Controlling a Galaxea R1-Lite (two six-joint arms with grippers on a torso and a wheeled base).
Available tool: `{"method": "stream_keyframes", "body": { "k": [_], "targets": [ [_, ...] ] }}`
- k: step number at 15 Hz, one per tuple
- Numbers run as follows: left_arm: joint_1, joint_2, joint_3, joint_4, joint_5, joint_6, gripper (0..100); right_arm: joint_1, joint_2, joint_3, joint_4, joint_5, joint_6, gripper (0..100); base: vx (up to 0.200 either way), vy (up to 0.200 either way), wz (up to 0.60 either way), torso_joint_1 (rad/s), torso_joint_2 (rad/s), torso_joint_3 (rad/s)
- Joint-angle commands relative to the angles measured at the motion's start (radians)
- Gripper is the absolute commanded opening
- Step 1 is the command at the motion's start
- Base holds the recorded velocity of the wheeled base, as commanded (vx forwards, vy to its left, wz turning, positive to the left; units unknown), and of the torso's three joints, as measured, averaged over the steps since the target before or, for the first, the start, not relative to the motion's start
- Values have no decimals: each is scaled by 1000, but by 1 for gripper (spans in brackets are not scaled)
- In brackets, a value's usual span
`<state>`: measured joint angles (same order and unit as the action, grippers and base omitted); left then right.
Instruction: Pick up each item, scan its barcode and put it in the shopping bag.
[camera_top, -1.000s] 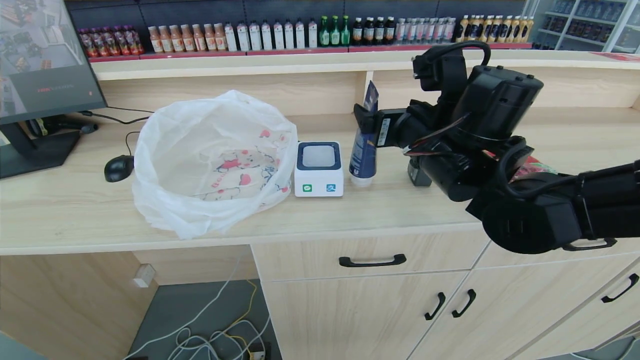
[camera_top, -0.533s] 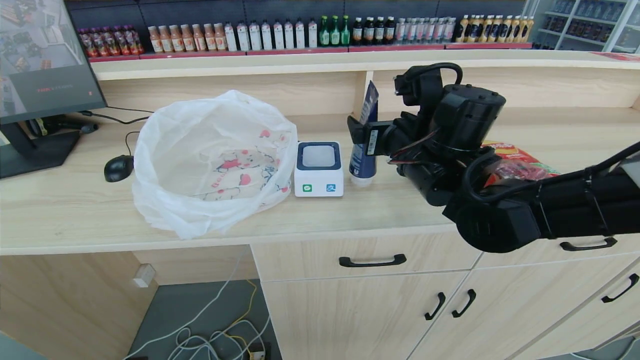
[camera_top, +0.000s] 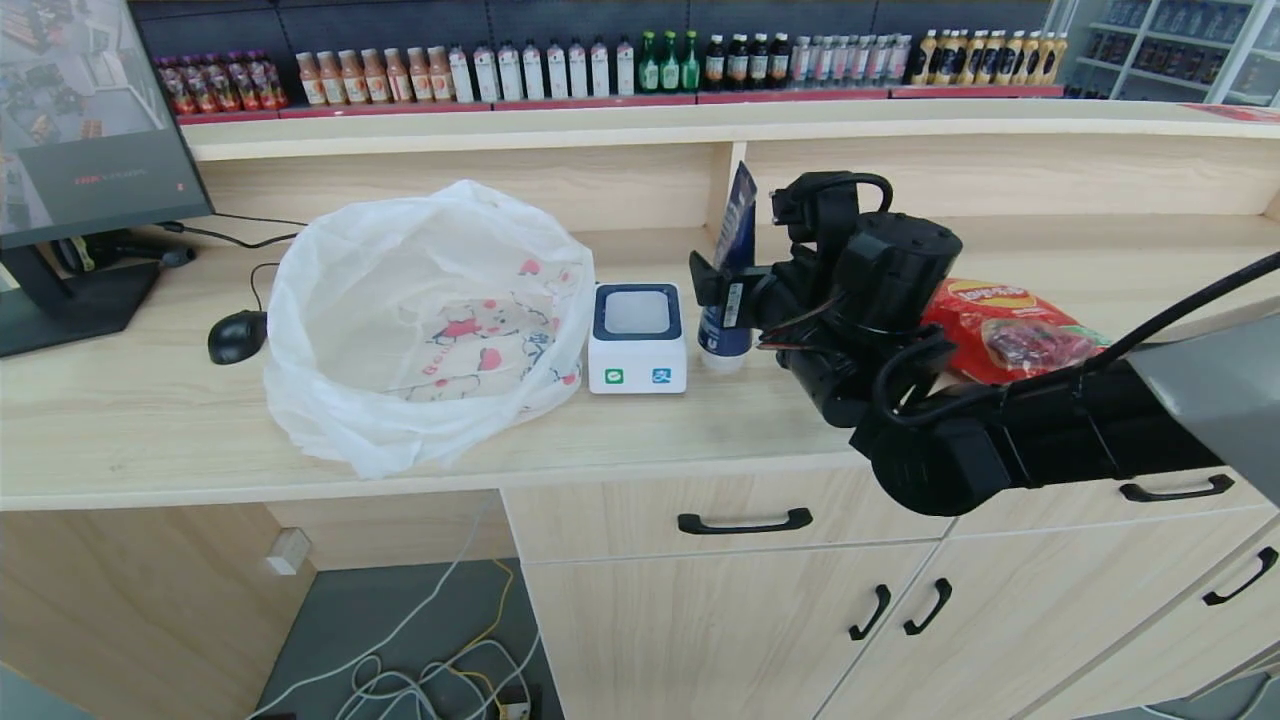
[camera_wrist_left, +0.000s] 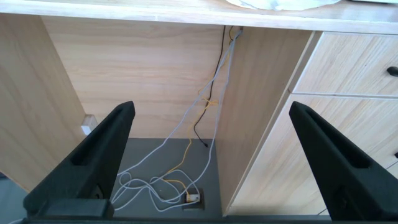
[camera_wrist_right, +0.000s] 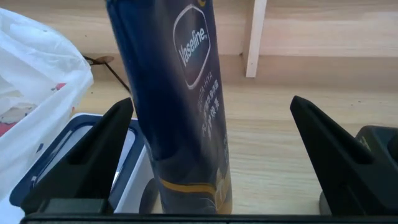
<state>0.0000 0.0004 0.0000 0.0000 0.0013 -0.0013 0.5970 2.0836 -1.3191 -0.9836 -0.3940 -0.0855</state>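
Blue tube (camera_top: 726, 335), upright on its cap, crimped end up, beside scanner (camera_top: 637, 337), right hand (camera_wrist_right: 211, 106) open around it.

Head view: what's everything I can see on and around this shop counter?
shopping bag: one, white with red print, open on the counter
scanner: one, white and blue, right of the bag
tube: one, dark blue, upright beside the scanner
snack packet: one, red, on the counter right of the tube
mouse: one, black, left of the bag
bottles: one row, mixed colours, far behind the counter
right gripper: one, black, open around the tube
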Motion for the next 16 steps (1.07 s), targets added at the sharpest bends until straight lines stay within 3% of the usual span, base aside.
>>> {"method": "stream_keyframes", "body": {
  "k": [1,13,14,16],
  "targets": [
    [0,0,0,0,0,0,100,-8,46,1,-36,-2,0,100,0,0,0,0,0,0],
    [-2,0,0,0,0,0,100,-16,110,-9,-127,-19,0,100,0,0,0,0,0,0],
    [-2,0,0,2,0,0,100,-16,108,-11,-129,-22,1,0,0,0,0,0,0,0],
    [-2,0,0,0,0,0,100,-13,105,-3,-136,-40,3,0,0,0,0,0,0,0]
  ]
}}
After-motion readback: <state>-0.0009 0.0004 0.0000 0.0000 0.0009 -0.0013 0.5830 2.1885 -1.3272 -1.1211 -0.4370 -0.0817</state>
